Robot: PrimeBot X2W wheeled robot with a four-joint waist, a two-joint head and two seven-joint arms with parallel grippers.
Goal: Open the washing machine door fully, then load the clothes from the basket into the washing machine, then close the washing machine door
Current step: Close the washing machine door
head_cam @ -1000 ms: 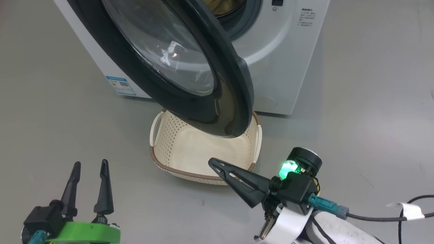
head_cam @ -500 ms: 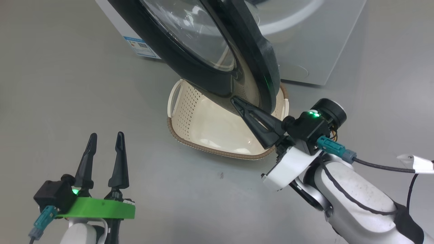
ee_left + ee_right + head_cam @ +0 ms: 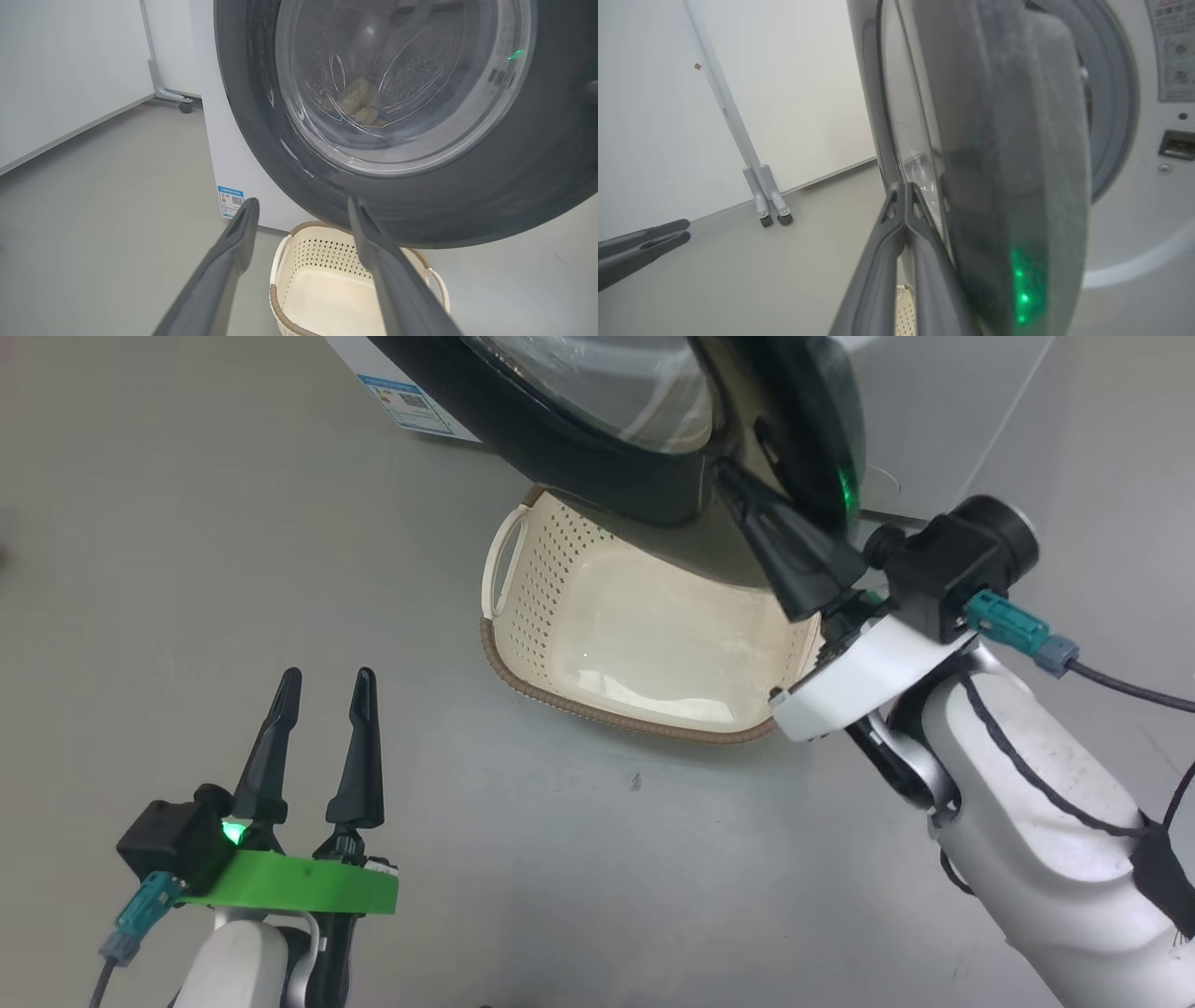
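On the basket's (image 3: 607, 714) near side, the left gripper (image 3: 327, 677) hung wide open, empty. Over the basket's right end the right gripper (image 3: 733, 481), pinched shut on nothing, lay against the half-open washing machine door (image 3: 597, 467). Rigid, heavy and glossy, it probably wanted pushing at its free rim.

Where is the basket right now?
In the head view the basket sits on the floor in the middle, right under the washing machine door.

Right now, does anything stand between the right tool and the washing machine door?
Nothing visible does. The shut right tool has its tips at the black rim of the washing machine door; the basket sits below it.
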